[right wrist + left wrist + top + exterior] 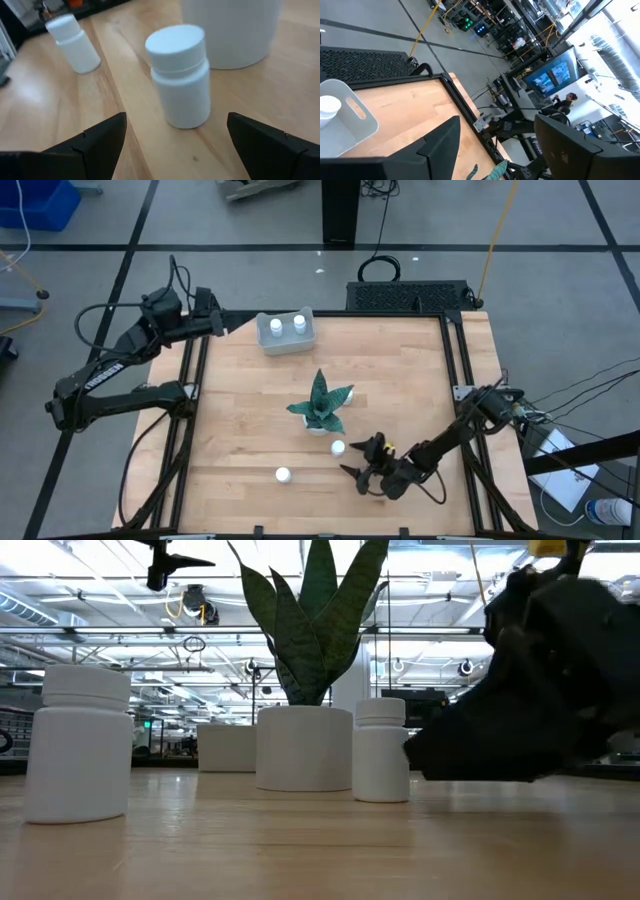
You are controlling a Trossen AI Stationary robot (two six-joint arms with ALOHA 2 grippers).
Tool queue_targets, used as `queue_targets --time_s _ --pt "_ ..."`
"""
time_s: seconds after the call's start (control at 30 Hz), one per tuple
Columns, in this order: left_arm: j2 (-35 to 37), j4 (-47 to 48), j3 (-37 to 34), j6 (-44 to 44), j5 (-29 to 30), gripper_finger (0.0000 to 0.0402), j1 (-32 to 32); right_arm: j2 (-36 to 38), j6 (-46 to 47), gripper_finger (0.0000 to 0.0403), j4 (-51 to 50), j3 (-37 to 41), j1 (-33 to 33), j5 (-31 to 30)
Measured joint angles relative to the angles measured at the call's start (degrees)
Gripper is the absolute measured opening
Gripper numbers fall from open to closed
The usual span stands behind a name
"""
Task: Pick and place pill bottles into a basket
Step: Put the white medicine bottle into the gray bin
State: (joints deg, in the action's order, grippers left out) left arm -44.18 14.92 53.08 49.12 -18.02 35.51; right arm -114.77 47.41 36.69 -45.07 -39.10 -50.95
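Three white pill bottles stand upright on the table: one [338,447] beside the plant's pot, one [283,475] nearer the front edge, one partly hidden behind the plant. Two more bottles [287,326] stand in the pale basket [268,341] at the far side. My right gripper [362,459] is low over the table, open, pointing toward the table's left; the nearest bottle [181,75] stands just ahead of its fingers, untouched. The other two on the table stand farther off. My left gripper [218,320] hovers open and empty beside the basket's left end [342,117].
A potted snake plant [322,405] in a white pot [303,745] stands at the table's middle, right behind the bottle by my right gripper. A black mesh tray [408,296] lies at the far edge. Bare wood lies left of the plant.
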Motion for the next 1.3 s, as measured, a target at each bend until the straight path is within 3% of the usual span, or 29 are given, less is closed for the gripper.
queue_targets --time_s 0.63,0.8,1.03,1.3 --pt "0.0 0.48 0.0 1.23 -0.96 0.0262 -0.93 -5.76 -5.67 0.0329 1.94 -3.31 5.2 2.45" --pt "0.0 0.52 0.0 1.27 -1.05 0.0262 -1.16 -5.78 -5.84 0.028 1.43 -3.26 5.29 2.51" --pt "0.0 0.52 0.0 1.26 -1.97 0.0262 -1.16 -5.37 -1.0 0.016 1.43 -3.2 5.23 4.09" --pt "0.0 0.48 0.0 1.64 -4.96 0.0262 -1.45 -0.61 -0.96 0.0154 4.74 -3.09 4.62 7.35"
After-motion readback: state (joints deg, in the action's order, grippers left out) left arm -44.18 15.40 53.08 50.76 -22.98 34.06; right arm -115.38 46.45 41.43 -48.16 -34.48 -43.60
